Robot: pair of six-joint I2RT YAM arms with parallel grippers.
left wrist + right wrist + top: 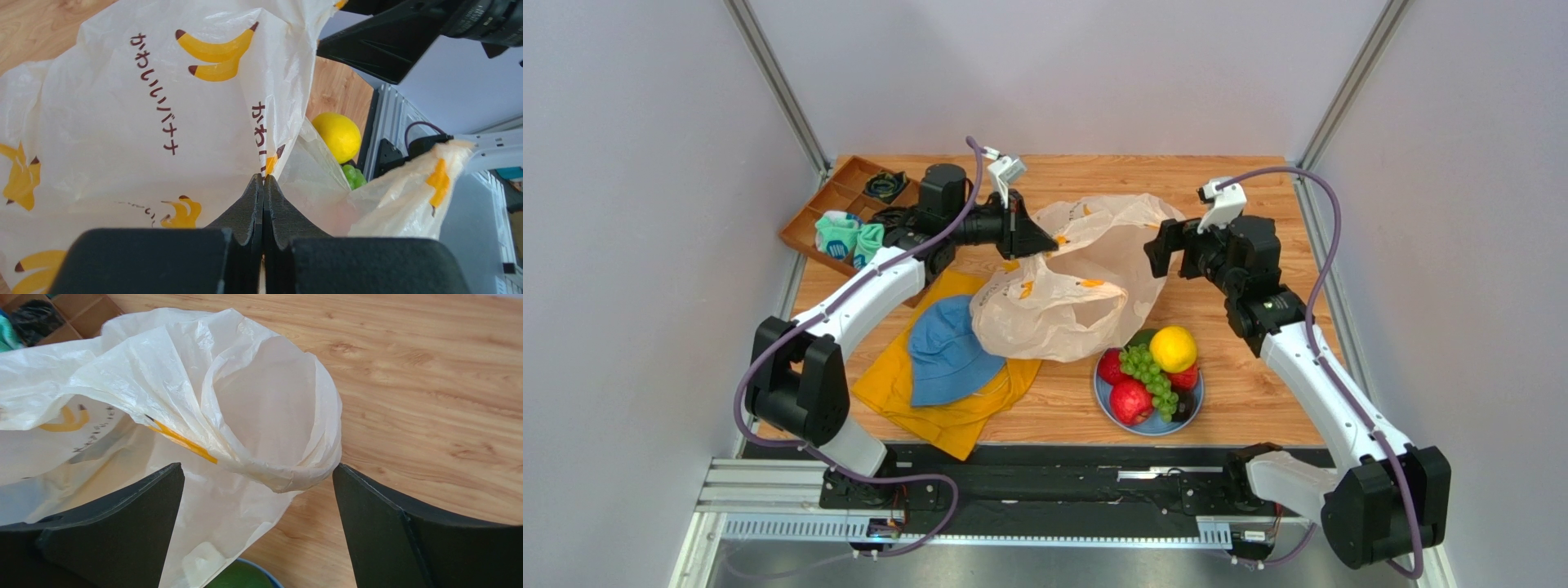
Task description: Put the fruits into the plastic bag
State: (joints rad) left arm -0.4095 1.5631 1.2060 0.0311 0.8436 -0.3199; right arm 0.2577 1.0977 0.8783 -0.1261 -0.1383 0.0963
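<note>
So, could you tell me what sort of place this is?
Likely a robot lab cell: plain grey walls, left arm and right arm bolted to a rail at a wooden table, plus props like the bag and fruit.

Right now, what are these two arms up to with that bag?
The left gripper is shut on the edge of the bag, holding it up. The right gripper is open, its jaws on either side of a handle, not yet gripping it. The fruits sit on the plate beside the bag, waiting to go in.
</note>
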